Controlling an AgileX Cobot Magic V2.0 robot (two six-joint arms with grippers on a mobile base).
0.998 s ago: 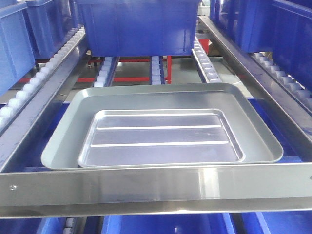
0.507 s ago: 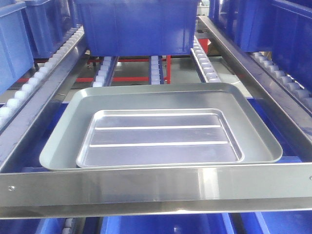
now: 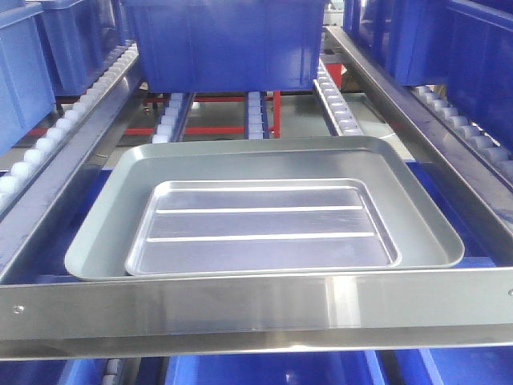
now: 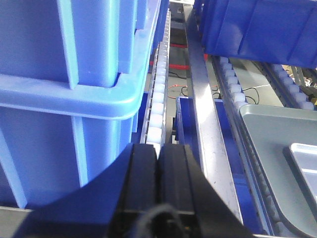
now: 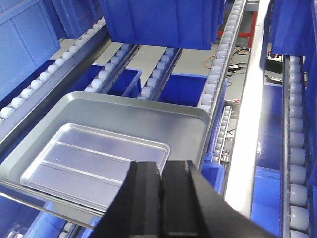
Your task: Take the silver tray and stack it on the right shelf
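Silver tray (image 3: pixel 264 227) nested in a larger grey tray (image 3: pixel 104 233) on the middle shelf (image 3: pixel 256 305).

Left hand (image 4: pixel 157 163) clenched, empty, tray off to its right; right hand (image 5: pixel 162 181) clenched, empty, tray below-left. Blue bin (image 3: pixel 224 44) behind.

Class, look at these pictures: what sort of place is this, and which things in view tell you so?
Probably a warehouse or factory storage rack. Steel rails carry rows of small white rollers, big blue plastic bins sit along the lanes, and a shiny metal tray rests inside a larger grey tray behind the shelf's steel front bar.
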